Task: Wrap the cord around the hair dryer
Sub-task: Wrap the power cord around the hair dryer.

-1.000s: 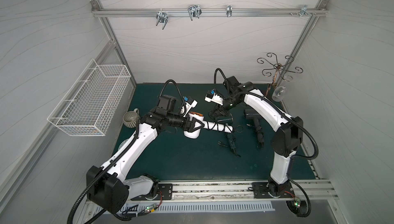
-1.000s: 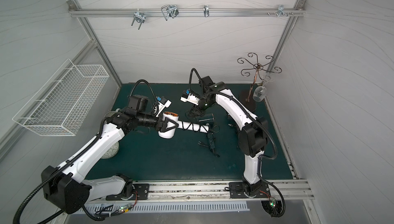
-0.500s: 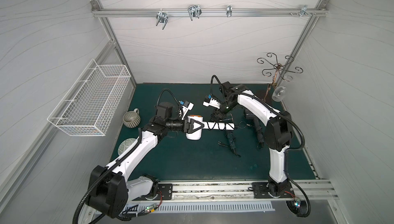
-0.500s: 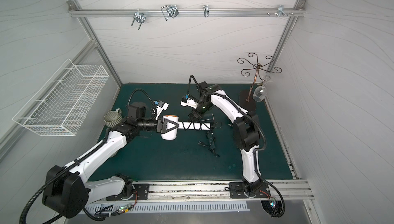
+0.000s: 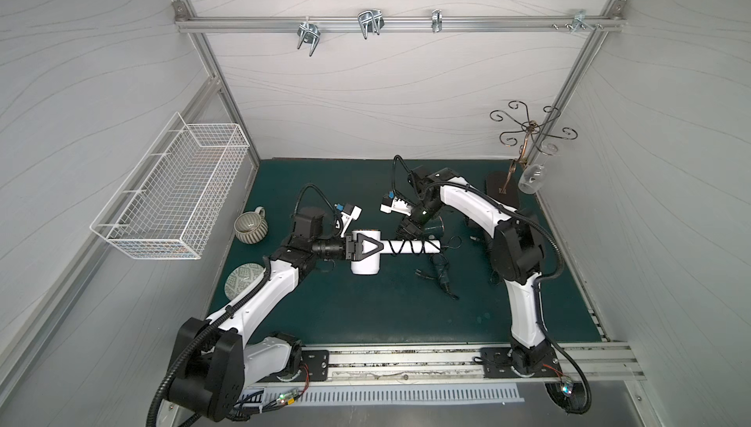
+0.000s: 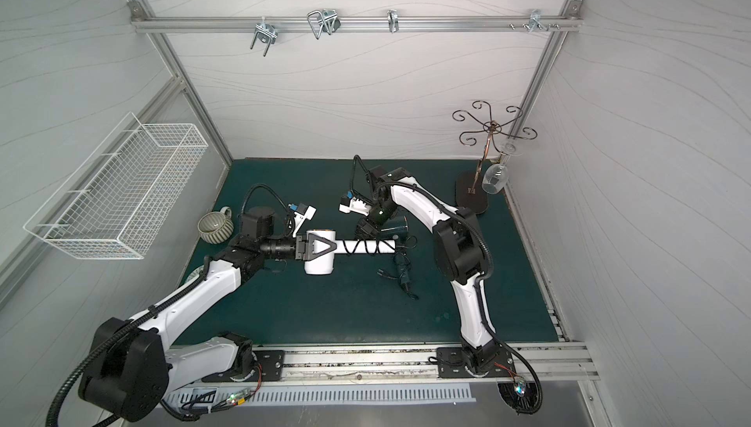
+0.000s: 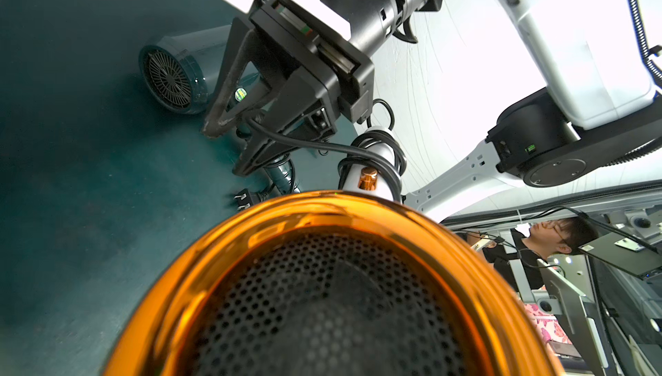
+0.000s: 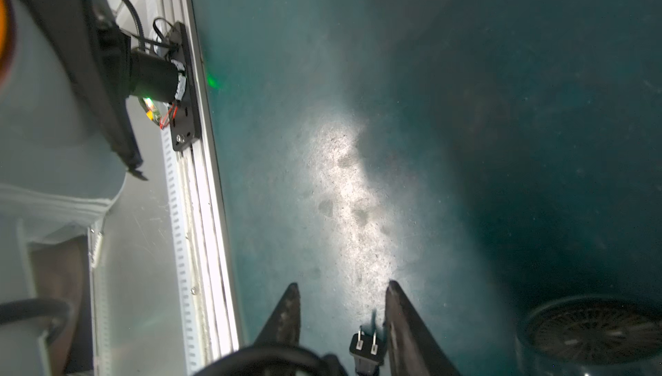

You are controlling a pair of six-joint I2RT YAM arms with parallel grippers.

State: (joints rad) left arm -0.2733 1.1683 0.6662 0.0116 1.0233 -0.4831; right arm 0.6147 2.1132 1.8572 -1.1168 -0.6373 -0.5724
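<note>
The right gripper (image 8: 343, 284) has just spread its jaws, freeing the cord (image 7: 315, 144) between them. The left gripper (image 5: 376, 246) clamps the dryer (image 5: 365, 272). A regrasp for another turn seems likely.

Parted the fingers (image 8: 286, 317) of the right gripper (image 8: 342, 284), nearly closed a second ago. Folded the right arm's elbow (image 5: 516, 250) inward and brought that gripper closer to the handle (image 5: 430, 247) of the white hair dryer (image 5: 364, 272). Drew the left arm (image 5: 264, 295) back, baring the mug (image 5: 250, 227) once half hidden behind it. Levelled the handle and shifted the dryer slightly toward the front rail (image 5: 406, 358).
</note>
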